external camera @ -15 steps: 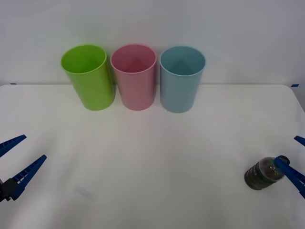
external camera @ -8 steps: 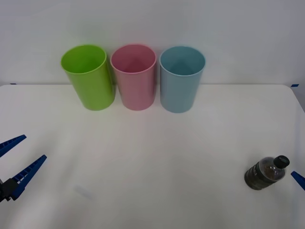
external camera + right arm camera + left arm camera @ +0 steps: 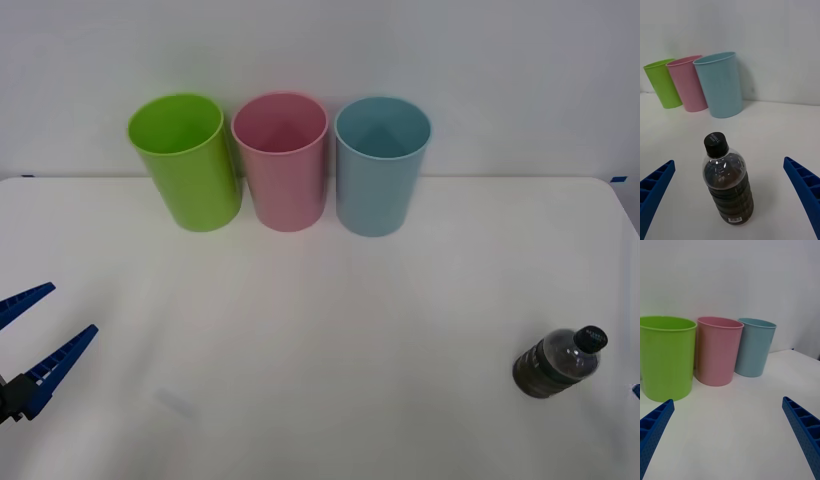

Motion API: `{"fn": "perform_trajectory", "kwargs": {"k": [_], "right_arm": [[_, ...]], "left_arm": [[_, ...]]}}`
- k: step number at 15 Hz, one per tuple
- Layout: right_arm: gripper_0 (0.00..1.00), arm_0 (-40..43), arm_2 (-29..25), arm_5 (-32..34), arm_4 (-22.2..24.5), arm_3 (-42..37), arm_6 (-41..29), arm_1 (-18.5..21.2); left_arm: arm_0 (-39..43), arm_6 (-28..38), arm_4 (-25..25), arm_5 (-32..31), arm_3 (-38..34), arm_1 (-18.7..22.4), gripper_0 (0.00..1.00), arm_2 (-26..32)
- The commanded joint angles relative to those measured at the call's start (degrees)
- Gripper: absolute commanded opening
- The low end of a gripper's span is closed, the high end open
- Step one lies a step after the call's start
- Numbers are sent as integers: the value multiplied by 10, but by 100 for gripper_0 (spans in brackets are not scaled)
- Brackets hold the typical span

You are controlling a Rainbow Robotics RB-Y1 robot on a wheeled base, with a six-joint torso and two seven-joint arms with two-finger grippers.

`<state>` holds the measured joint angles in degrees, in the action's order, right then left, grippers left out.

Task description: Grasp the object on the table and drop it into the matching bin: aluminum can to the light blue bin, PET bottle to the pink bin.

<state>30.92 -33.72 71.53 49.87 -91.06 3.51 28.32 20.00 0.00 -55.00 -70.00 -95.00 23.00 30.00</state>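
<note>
Since a second ago your right hand [image 3: 730, 198] has backed off the PET bottle [image 3: 558, 364], fingers spread, bottle upright on the counter [image 3: 330, 330] at 4 o'clock. Closing off-centre could topple it.

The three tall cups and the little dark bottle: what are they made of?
The lime green bin, pink bin and light blue bin look like matte moulded plastic, smooth and evenly coloured. The small bottle seems clear glossy plastic, ribbed, with a black screw cap.

White table [image 3: 320, 330]: PET bottle [image 3: 560, 362], lime green bin [image 3: 186, 160], pink bin [image 3: 281, 160], light blue bin [image 3: 381, 165].
</note>
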Motion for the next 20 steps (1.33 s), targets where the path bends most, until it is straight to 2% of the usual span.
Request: {"fn": "perform_trajectory", "kwargs": {"k": [1,4,10,13,20], "right_arm": [[100,-2,0,-1,11,25,12,0],[100,-3,8,-5,27,47,23,1],[100,-38,33,-9,90,92,38,2],[100,-55,54,-25,102,108,48,2],[100,-76,120,-83,96,109,76,2]], "left_arm": [[0,0,0,0,0,0,100,0],[0,0,0,0,0,0,100,0],[0,0,0,0,0,0,100,0],[0,0,0,0,0,0,100,0],[0,0,0,0,0,0,100,0]]}}
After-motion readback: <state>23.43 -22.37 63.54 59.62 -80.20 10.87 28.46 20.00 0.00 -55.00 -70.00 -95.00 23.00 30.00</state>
